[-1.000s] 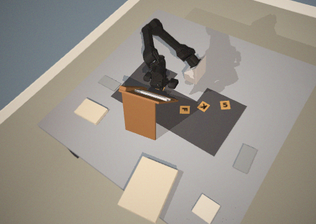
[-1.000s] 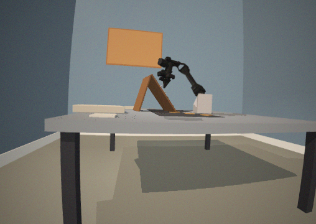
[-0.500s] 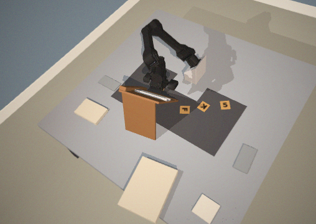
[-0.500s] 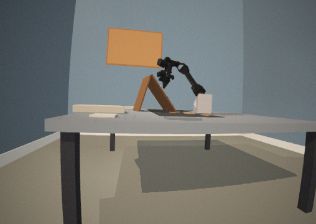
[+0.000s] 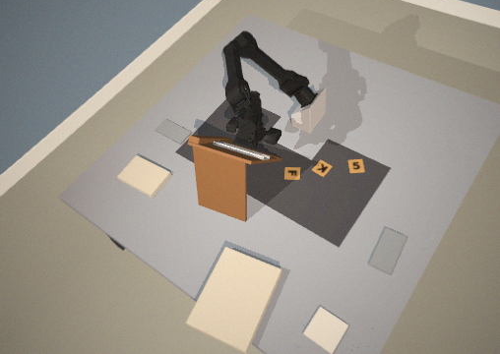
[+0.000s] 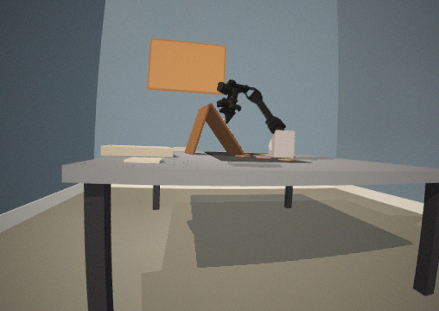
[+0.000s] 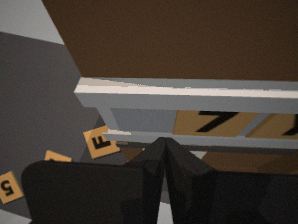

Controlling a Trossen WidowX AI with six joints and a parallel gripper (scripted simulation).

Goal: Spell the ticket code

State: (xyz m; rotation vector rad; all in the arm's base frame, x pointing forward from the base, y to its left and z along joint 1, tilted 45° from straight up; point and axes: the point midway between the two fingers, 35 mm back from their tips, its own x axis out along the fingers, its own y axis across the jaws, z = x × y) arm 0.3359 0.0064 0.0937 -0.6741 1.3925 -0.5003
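Observation:
The brown board (image 5: 220, 187) (image 6: 225, 134) (image 7: 175, 40) leans as an A-frame, with the pale rail (image 7: 200, 100) across its face. In the wrist view a 7 tile (image 7: 186, 123) sits in the rail, with empty channel on its left. Another tile (image 7: 270, 128) is to its right across a narrow gap, its letter cut off. My gripper (image 7: 164, 143) (image 6: 228, 121) is shut and empty, tips at the rail's lower edge below the 7 tile. Loose tiles lie on the dark mat: F (image 5: 292, 178) (image 7: 101, 142), K (image 5: 322, 168) and 5 or S (image 5: 356, 165) (image 7: 9, 187). The ticket's code is not readable.
The dark mat (image 5: 315, 214) lies under the board and loose tiles. A pale block (image 5: 310, 118) (image 6: 284, 144) stands by the arm's base. Flat cream slabs (image 5: 236, 298) (image 5: 145, 175) (image 5: 326, 328) and grey plates (image 5: 388, 250) (image 5: 173, 131) lie around on the counter.

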